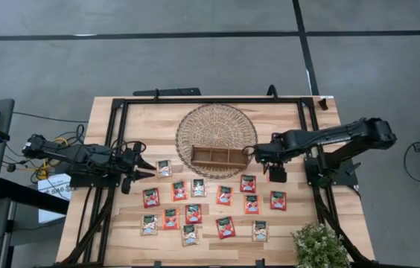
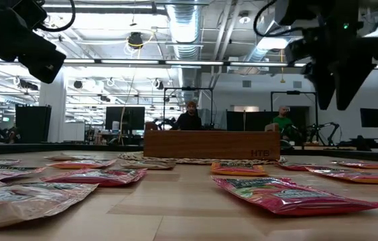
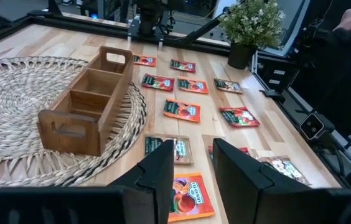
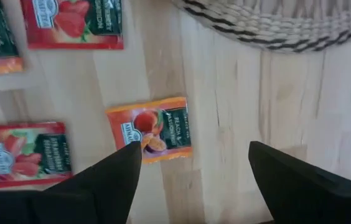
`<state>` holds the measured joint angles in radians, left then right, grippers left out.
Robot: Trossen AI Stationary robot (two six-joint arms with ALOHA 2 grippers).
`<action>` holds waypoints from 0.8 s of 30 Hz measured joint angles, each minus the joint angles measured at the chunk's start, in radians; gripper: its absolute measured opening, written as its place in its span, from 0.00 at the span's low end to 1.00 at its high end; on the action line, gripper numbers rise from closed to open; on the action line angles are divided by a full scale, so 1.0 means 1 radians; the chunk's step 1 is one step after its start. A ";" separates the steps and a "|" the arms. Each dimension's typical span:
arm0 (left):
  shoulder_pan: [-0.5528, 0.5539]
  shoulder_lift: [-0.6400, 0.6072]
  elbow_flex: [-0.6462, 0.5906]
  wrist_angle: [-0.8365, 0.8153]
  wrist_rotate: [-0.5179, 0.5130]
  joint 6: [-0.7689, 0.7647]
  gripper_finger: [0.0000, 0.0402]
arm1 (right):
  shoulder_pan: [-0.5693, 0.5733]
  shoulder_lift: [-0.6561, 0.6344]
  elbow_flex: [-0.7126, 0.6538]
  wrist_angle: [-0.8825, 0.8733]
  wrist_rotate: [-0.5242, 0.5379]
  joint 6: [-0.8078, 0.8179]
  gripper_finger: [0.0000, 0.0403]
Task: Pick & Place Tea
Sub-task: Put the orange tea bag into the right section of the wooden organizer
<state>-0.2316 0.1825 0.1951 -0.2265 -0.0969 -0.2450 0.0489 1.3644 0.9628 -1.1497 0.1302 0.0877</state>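
Observation:
Several small flat tea sachets (image 1: 210,205), red or cream with green, lie in loose rows on the wooden table's near half. My left gripper (image 1: 143,168) hovers open at the left end of the rows, next to one sachet (image 1: 164,168). In the left wrist view its fingers (image 3: 192,149) stand above a dark-green sachet (image 3: 168,149) and an orange one (image 3: 188,196). My right gripper (image 1: 275,171) hangs open above the right part of the rows, pointing down. An orange sachet (image 4: 157,127) lies on the table just beyond its open fingers (image 4: 194,147). Neither gripper touches anything.
A brown wooden three-compartment tray (image 1: 220,156) stands on a round woven mat (image 1: 217,126) at the table's middle, far side. A potted plant (image 1: 320,246) sits at the near right corner. A black frame (image 1: 210,99) edges the table. People sit beyond the table (image 2: 190,117).

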 joint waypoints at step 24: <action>0.000 0.000 0.000 0.019 0.031 -0.044 0.26 | -0.057 -0.169 -0.217 0.139 -0.066 -0.052 0.72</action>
<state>-0.2314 0.1825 0.1951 -0.2074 -0.0658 -0.2889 -0.0085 1.1958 0.7460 -1.0109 0.0646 0.0359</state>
